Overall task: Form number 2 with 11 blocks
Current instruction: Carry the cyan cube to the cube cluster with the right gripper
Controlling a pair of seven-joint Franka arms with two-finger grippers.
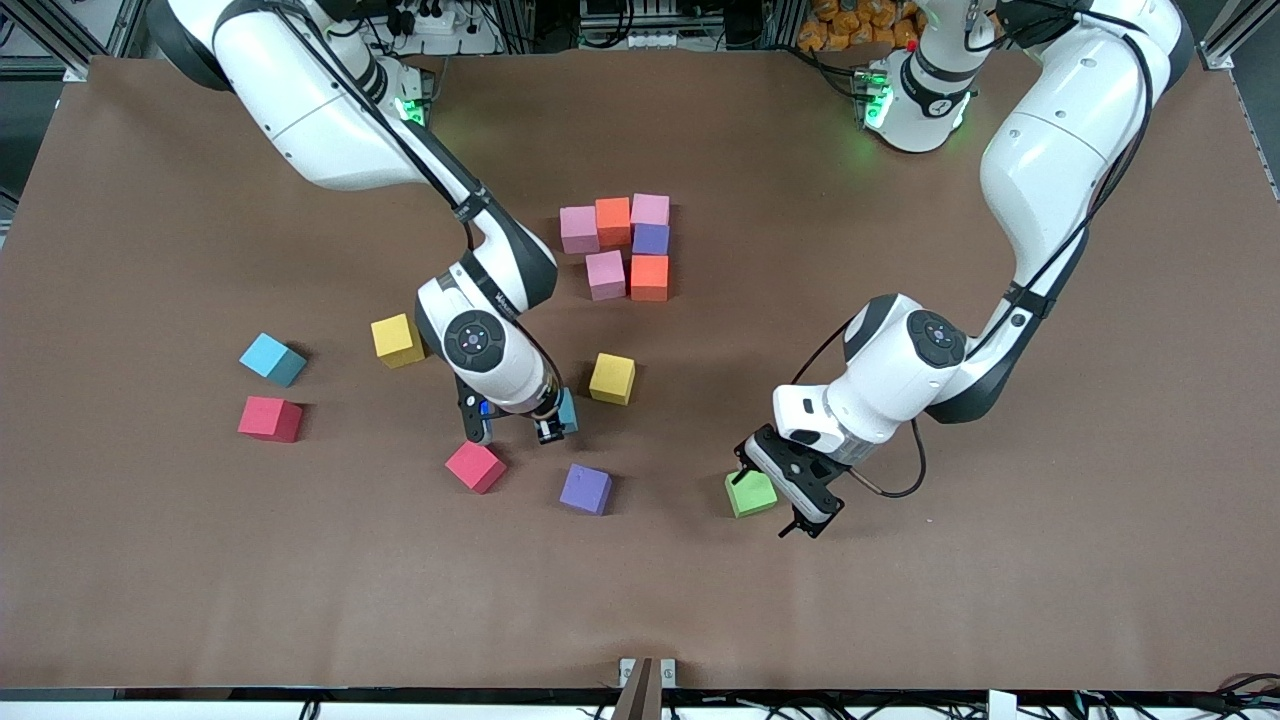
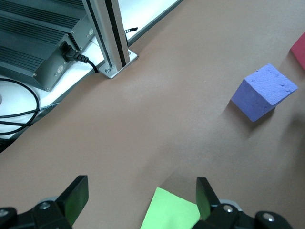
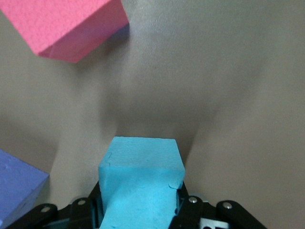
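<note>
Two tools: both over brown counter (image 1: 150, 560)
Right tool (image 1: 553, 425): clamps matte light-blue foam cube (image 3: 142, 179)
Left tool (image 1: 790, 490): spread wide beside grainy green foam cube (image 1: 750, 493), holding nothing

A matte brown table (image 1: 900, 620) fills nearly the whole front view, its covering plain and smooth, with soft shadows. Along the edge by the arms' bases stand aluminium frame posts (image 1: 75, 28), dark cables and a power strip (image 1: 430, 18), with a heap of orange objects (image 1: 858, 22) near the left arm's base. Green light (image 1: 872, 108) glows on the arms' bases. In the left wrist view an aluminium post (image 2: 110, 36) is bolted at the table's edge, beside a grey ribbed box (image 2: 35, 45) with a black plug and cable (image 2: 19, 102) on a white floor.
</note>
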